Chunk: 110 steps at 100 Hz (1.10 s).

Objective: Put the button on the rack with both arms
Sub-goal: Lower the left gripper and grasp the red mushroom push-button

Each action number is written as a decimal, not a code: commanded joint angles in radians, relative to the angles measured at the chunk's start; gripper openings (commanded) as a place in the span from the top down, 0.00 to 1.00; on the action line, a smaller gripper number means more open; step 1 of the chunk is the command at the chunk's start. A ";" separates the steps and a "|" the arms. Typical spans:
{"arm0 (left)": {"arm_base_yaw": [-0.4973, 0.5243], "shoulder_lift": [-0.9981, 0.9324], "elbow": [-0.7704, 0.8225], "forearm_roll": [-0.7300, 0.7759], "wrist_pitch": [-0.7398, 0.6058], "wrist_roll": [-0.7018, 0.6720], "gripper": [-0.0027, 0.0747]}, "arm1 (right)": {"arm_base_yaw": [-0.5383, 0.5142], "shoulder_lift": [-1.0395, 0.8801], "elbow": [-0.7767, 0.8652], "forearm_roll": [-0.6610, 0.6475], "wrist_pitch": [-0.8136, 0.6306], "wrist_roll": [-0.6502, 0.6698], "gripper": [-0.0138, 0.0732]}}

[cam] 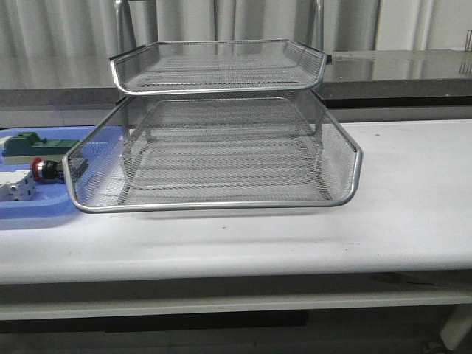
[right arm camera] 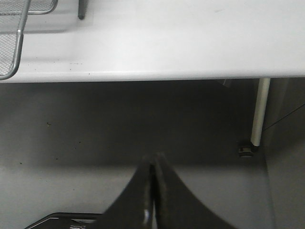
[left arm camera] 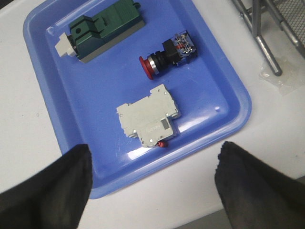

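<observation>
The button, red mushroom head with a black collar and block body, lies on its side in the blue tray; in the front view the button shows at the far left, beside the rack. The silver wire-mesh rack stands mid-table. My left gripper hangs open above the tray's near edge, well short of the button, nothing between its fingers. My right gripper is shut and empty, held off the table's front edge over the floor. Neither arm shows in the front view.
A green block part and a white block part share the blue tray with the button. The rack's metal legs stand beside the tray. A table leg and grey floor lie below the right gripper.
</observation>
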 commanded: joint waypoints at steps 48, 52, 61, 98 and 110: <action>-0.006 0.088 -0.224 -0.019 0.004 0.139 0.29 | -0.004 0.003 -0.036 -0.013 -0.051 -0.002 0.92; -0.006 0.118 -0.262 -0.019 0.024 0.157 0.29 | -0.004 0.003 -0.036 -0.013 -0.051 -0.002 0.92; -0.006 0.180 -0.345 -0.019 0.071 0.201 0.29 | -0.004 0.003 -0.036 -0.013 -0.051 -0.002 0.92; -0.006 0.455 -0.653 -0.037 0.206 0.375 0.29 | -0.004 0.003 -0.036 -0.013 -0.051 -0.002 0.92; -0.006 0.522 -0.716 -0.058 0.220 0.410 0.29 | -0.004 0.003 -0.036 -0.013 -0.051 -0.002 0.92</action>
